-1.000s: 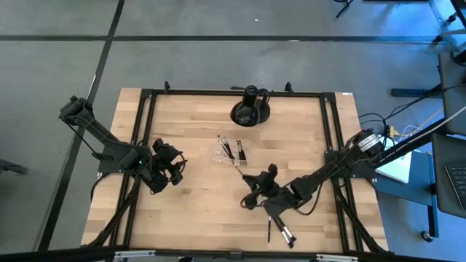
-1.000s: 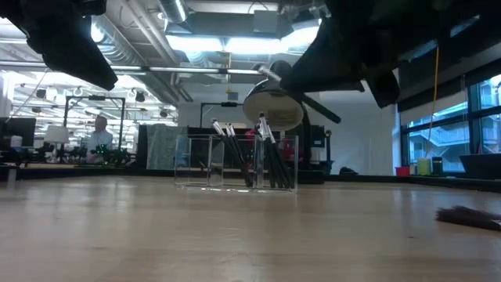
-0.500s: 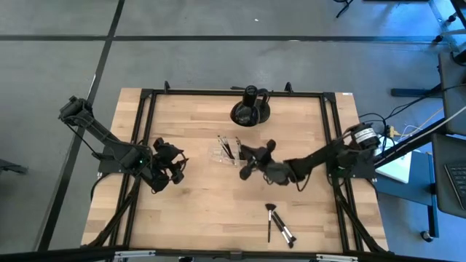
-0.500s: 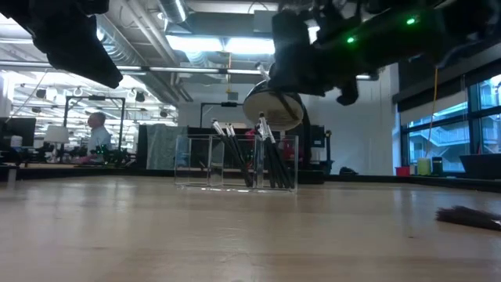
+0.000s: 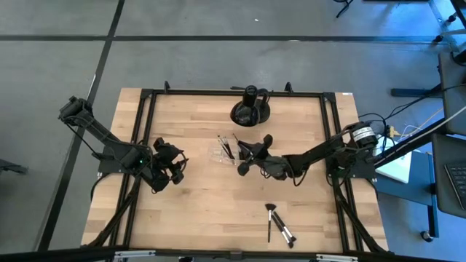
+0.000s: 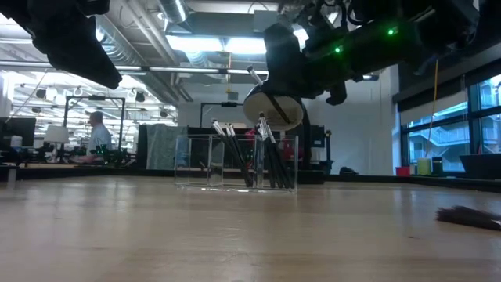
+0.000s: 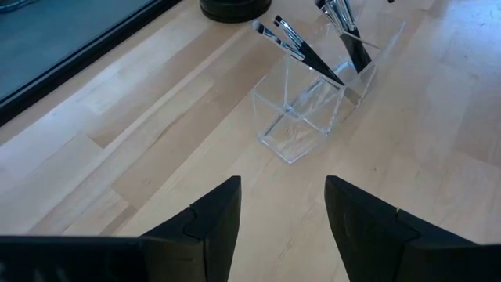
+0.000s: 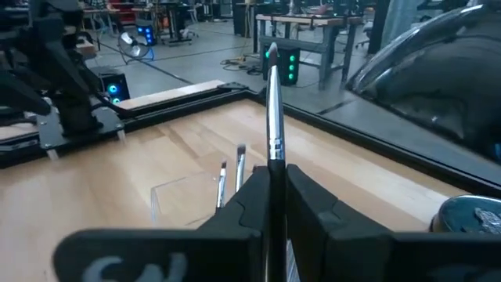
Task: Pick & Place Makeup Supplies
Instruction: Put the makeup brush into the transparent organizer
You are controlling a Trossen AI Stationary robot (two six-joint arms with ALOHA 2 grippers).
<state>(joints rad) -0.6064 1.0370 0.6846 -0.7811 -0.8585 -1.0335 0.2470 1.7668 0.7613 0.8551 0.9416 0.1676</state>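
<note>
One thin silver-ferruled makeup brush [image 8: 272, 110] clamped upright in right claw [image 8: 272, 192], above clear plastic organiser tray [image 5: 229, 151]; high view shows loose dark-handled brushes [image 5: 277, 225] on wooden surface [image 5: 196, 211]. Left claw [image 7: 282, 211] open, idle.

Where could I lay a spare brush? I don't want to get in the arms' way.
Bare wood lies between the left hand and the two loose brushes, along the near edge. It is crowded mid-table: the right hand, shut on a brush, hangs by the clear organiser, with the black rounded object behind.
</note>
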